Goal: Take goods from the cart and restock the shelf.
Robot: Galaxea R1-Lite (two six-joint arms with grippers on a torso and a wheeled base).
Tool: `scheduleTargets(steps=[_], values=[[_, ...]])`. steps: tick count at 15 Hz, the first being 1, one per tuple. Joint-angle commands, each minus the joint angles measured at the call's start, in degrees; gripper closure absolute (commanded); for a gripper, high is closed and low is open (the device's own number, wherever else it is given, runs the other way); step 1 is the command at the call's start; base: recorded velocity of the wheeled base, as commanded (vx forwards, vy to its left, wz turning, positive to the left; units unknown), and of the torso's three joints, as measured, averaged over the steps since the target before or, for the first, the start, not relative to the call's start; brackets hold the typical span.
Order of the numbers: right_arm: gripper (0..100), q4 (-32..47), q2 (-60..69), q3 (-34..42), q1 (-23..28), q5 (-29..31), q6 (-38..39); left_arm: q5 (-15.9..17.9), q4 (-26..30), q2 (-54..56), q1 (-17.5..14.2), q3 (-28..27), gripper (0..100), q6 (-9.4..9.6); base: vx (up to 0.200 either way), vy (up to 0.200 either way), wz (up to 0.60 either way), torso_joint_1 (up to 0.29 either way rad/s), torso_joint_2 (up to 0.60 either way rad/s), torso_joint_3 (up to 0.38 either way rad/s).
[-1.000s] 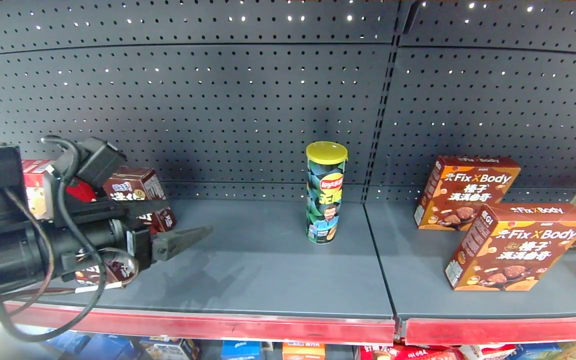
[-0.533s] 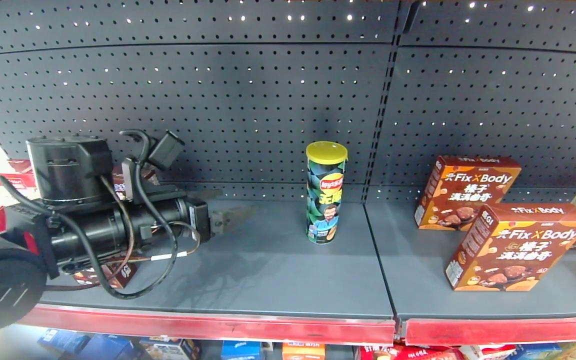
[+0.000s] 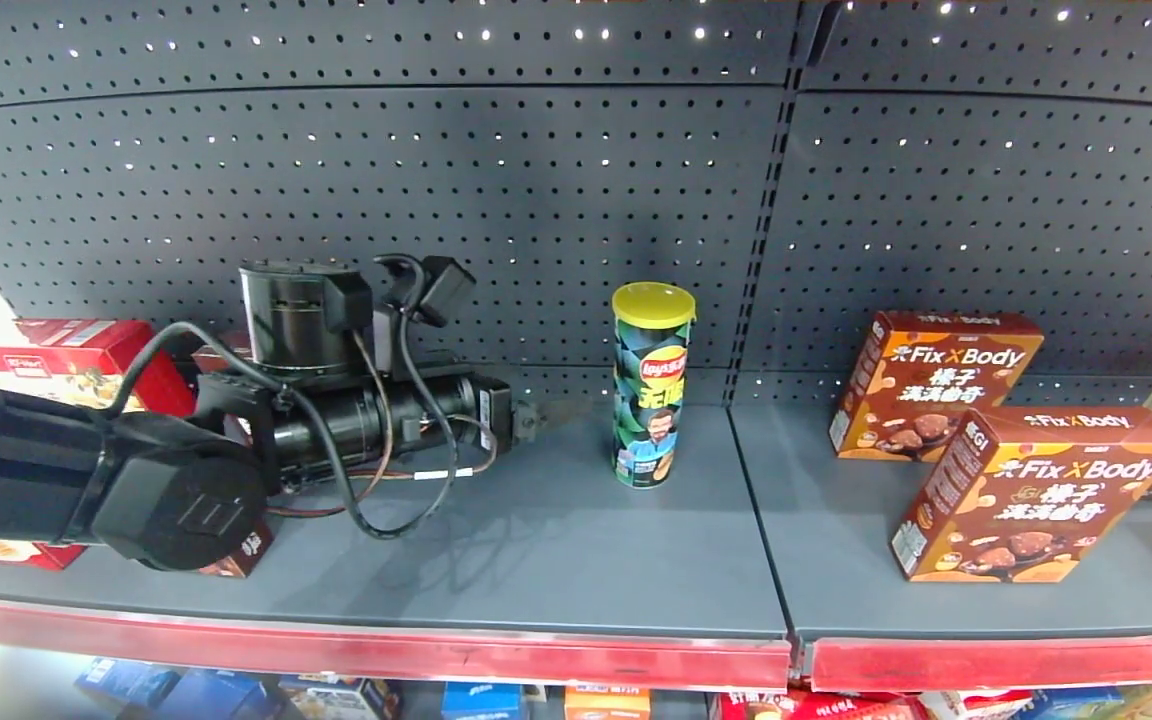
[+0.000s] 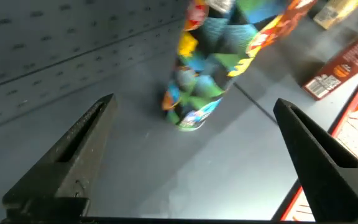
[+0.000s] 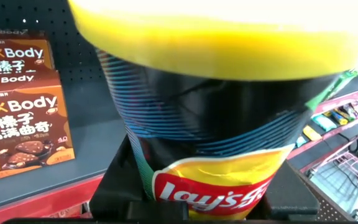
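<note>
The left gripper [image 3: 551, 411] has been carried right along the grey metal shelf [image 3: 556, 560]. Its jaws are spread wide and empty just left of the upright yellow-lidded cylindrical chip can [image 3: 651, 385]. Bare shelf lies nearer. A second such can [image 5: 229, 124] is clamped in the right gripper [image 5: 204, 202]. Brown cardboard boxes [image 3: 936, 385] stand well right.

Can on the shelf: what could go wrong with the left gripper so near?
The can is tall, narrow and upright; the open left gripper could bump and topple it. The left arm lies close by the boxes at the left and could push one.
</note>
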State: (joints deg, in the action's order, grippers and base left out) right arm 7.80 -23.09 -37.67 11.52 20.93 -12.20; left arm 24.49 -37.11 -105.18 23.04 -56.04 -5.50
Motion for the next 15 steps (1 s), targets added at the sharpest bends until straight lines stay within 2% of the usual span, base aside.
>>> scheduleTargets(steps=[1, 7, 10, 15], values=[[100, 0.02, -0.11, 0.05, -0.01, -0.01, -0.01, 0.03, -0.42, -2.05, 1.04, -0.39, 0, -0.13, 0.000, 0.000, 0.00, 0.000, 0.00, 0.000], [100, -0.07, -0.11, 0.32, -0.01, -0.01, -0.63, 0.03, -0.42, -6.00, 2.18, -3.20, 0, -0.13, 0.000, 0.000, 0.00, 0.000, 0.00, 0.000], [100, -0.07, -0.20, 0.32, -0.09, -0.01, -1.86, -0.85, -0.25, -9.52, 4.21, -7.59, 0, -0.13, 0.000, 0.000, 0.00, 0.000, 0.00, 0.000], [100, -0.07, -0.20, 0.32, -0.09, -0.01, -2.56, -1.46, -0.07, -13.30, 4.56, -12.60, 0, -0.21, 0.000, 0.000, 0.00, 0.000, 0.00, 0.000]])
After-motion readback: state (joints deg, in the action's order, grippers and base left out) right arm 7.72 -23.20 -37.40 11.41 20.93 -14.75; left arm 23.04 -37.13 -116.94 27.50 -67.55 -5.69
